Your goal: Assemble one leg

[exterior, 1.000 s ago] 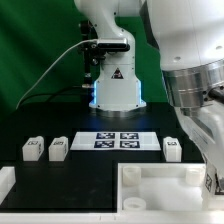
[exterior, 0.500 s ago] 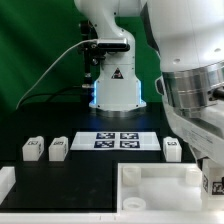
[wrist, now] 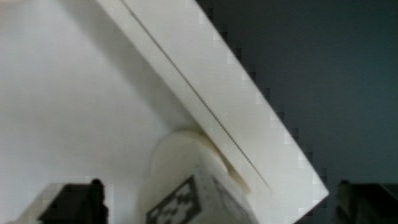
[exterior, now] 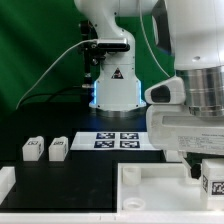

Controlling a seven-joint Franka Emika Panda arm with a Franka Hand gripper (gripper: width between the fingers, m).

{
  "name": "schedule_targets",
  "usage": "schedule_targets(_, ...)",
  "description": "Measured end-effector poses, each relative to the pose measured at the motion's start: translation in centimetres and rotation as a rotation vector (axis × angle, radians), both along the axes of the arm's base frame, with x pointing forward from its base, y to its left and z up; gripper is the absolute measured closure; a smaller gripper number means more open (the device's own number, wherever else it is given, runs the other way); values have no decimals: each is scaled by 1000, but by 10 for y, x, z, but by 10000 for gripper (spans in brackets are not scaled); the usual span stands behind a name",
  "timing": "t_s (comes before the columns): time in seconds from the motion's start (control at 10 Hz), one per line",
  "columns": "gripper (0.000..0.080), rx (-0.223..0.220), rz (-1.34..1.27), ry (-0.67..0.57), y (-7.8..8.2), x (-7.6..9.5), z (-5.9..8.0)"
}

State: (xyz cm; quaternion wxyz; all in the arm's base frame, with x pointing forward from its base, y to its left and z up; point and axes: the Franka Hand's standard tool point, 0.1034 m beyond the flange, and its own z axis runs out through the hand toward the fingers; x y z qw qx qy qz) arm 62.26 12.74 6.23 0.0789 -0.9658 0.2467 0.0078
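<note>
Releasing a leg [exterior: 213,181] from the gripper [exterior: 212,172] over the tabletop [exterior: 160,190] – fingers open around it, two other legs [exterior: 45,149] well apart

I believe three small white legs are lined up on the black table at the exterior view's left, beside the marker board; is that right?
Not quite: the exterior view shows two legs there, not three, one next to the other, on the black table at the exterior view's left of the marker board.

leg [exterior: 213,181] | white tagged block | at tabletop's corner
</note>
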Motion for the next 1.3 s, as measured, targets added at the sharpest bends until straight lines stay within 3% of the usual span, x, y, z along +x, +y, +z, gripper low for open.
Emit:
schedule_targets(0.2,151,-59,395,-21,-10,10,10)
schedule_targets(0.4,151,-77,693,-78,-15,20,12)
schedule_targets(0.5,151,-72,677,-77,-14,20,12)
schedule_targets(0.6,268,-72,677,-77,-14,20,12)
schedule_targets(0.7,268,-65,589,-67,-13,19,12)
schedule_targets(0.8,414,-61,501,-56,-12,19,12)
schedule_targets(0.9,508,-60,440,-48,-12,19,12)
schedule_targets(1.1,508,-58,204,-17,-15,20,11)
schedule_targets(1.3,507,-64,-194,37,-18,19,11)
